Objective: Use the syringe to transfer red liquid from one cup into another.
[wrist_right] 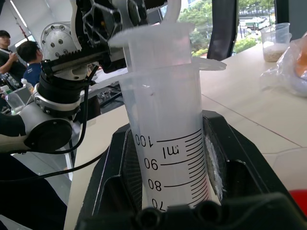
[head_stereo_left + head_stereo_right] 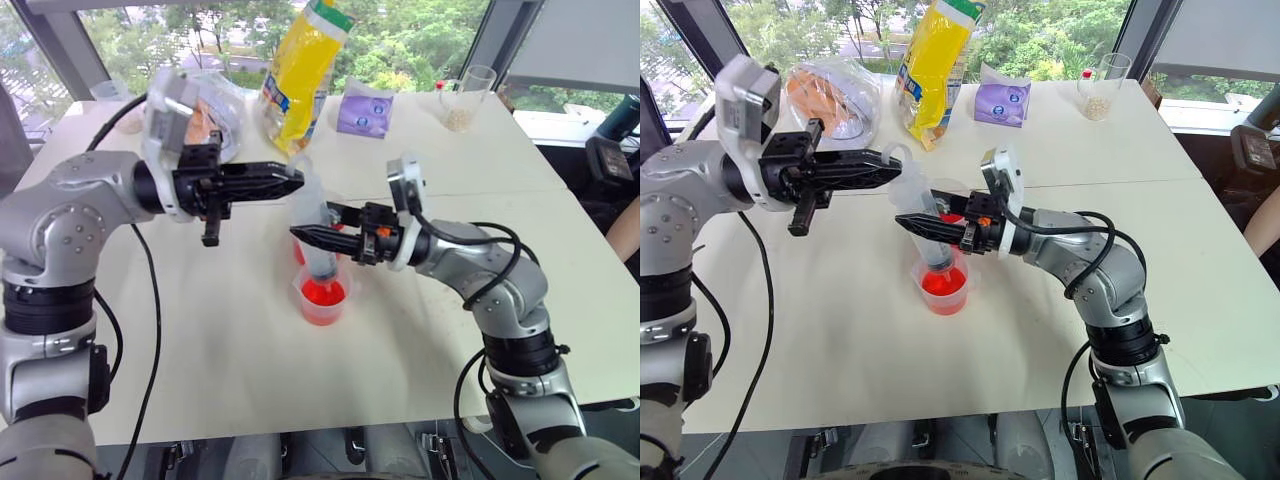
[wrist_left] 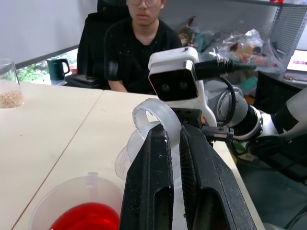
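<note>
Over the front cup (image 2: 322, 300), right tool (image 2: 318, 238) clamps the upright syringe (image 2: 318, 235) barrel while left tool (image 2: 290, 180) pinches its plunger ring on top.

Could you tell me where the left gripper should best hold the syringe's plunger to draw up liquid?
By its ring end, from the robot's left side: the syringe stands near upright over the cup, barrel clamped by the right gripper, so the ring is what sticks out free. The left gripper is already shut there.

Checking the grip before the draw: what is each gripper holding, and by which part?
The right gripper clamps the syringe around its barrel; the left gripper pinches the plunger's ring on top.
</note>
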`<move>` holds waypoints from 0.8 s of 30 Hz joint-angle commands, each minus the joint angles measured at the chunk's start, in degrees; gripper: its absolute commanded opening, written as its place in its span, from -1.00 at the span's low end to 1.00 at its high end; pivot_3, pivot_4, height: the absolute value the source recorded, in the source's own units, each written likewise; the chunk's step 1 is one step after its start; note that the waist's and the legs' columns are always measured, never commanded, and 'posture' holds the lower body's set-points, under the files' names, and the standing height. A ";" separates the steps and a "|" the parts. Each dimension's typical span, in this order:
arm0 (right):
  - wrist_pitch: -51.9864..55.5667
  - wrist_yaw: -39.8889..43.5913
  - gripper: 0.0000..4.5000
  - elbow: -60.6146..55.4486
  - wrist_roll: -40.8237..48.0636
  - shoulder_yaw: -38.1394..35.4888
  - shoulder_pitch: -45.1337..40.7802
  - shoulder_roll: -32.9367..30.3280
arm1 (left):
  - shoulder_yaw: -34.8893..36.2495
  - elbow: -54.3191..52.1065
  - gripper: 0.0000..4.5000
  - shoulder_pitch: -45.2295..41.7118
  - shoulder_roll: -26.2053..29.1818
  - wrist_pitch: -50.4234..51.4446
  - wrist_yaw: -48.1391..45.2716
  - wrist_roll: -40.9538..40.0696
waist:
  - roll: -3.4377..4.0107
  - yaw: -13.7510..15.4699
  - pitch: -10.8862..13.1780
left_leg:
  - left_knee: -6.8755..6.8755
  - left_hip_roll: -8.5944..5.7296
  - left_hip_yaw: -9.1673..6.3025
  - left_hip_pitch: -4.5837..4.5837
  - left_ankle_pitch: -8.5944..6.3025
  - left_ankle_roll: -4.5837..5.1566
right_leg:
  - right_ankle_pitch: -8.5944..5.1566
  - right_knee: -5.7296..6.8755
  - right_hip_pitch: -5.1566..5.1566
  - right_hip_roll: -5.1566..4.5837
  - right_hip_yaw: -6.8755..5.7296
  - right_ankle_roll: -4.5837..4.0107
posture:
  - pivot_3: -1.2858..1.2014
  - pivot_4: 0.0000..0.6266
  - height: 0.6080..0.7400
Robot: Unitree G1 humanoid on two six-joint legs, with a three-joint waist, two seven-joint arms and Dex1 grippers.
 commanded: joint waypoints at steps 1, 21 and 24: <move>-3.10 -1.94 -0.39 -1.77 1.57 -4.56 -4.51 1.48 | -5.37 -2.68 -0.99 2.35 0.04 1.23 -2.80 0.97 | 0.00 -0.01 0.00 | 0.00 0.00 0.00 0.00 0.00 0.00 | 0.00 0.00 0.00 0.00 0.00 0.00 | 0.03 -0.52 1.00; -0.18 -2.52 -0.39 -2.29 3.20 -2.97 -0.76 1.94 | -0.48 2.78 0.99 -0.78 1.01 1.95 -0.92 1.19 | 0.00 -0.04 0.00 | 0.00 0.01 -0.01 0.00 0.00 0.00 | 0.00 0.00 0.00 0.00 0.00 0.00 | 0.03 -0.52 1.00; 0.38 -2.96 -0.39 -1.81 3.57 -3.06 -0.43 2.13 | 1.86 3.71 0.99 -0.73 2.76 1.93 -1.36 0.89 | 0.00 -0.21 0.00 | 0.00 0.02 0.00 0.00 0.00 0.00 | 0.00 0.01 -0.02 0.03 0.00 0.00 | 0.03 -0.52 1.00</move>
